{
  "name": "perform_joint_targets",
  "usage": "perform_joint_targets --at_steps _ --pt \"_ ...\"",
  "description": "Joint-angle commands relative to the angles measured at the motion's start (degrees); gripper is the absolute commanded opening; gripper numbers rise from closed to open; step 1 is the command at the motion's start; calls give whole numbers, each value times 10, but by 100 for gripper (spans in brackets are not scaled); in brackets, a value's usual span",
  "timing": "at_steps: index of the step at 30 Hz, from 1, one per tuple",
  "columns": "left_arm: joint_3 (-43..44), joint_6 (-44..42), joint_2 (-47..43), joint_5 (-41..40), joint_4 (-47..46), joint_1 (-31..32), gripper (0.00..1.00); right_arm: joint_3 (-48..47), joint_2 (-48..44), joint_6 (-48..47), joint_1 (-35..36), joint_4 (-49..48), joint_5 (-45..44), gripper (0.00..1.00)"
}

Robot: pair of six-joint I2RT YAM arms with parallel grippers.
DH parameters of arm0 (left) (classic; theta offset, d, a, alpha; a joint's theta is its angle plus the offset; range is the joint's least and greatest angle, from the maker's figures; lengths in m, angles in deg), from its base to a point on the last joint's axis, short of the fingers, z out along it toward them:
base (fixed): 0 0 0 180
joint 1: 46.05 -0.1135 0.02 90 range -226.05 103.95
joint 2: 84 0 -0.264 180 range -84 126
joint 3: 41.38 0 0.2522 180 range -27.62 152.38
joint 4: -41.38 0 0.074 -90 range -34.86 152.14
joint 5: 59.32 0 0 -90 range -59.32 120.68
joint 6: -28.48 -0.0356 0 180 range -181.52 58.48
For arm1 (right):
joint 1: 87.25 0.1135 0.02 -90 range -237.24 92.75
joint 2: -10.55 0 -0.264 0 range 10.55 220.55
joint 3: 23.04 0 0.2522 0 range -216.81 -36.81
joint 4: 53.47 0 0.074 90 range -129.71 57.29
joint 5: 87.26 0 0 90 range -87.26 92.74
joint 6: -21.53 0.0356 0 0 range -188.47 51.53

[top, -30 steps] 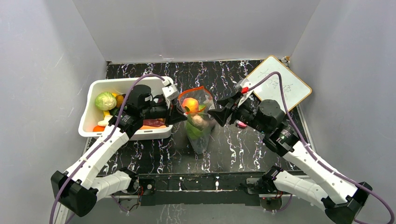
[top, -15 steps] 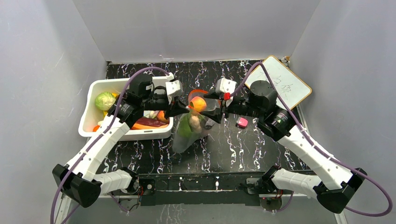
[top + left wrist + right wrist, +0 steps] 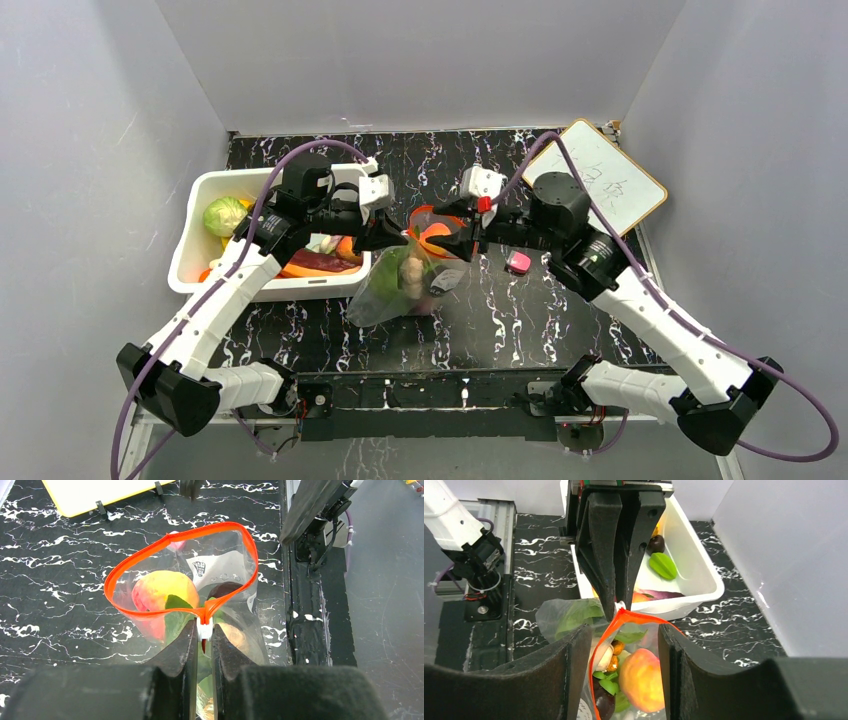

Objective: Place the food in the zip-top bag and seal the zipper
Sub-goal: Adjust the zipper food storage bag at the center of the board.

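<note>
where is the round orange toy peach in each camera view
Top external: round orange toy peach at centre, inside the clear plastic zip-top bag, between both arms.
Left wrist: peach mid-frame, in the left half of the bag opening.
Right wrist: peach bottom centre, just inside the bag's mouth.
Shared landmark: the red-orange zipper strip ringing the mouth, pinched by the left end effector.

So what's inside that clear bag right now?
An orange peach, green leaves and a pale mushroom show through the bag. Whatever lies beneath them is hidden.
</note>
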Motion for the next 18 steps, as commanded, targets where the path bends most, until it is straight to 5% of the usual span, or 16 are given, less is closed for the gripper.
perform_joint_targets --at_steps 1,13,15,18 --pt "3 -5 -18 40 -32 2 0 10 17 54 8 -33 30 48" --pt "13 14 -15 51 -36 1 0 12 63 93 31 -11 -32 46" --pt "15 15 -18 47 -29 2 0 9 70 91 35 -13 -33 38" --pt "13 34 -28 35 -30 2 1 16 71 100 37 -37 -52 13"
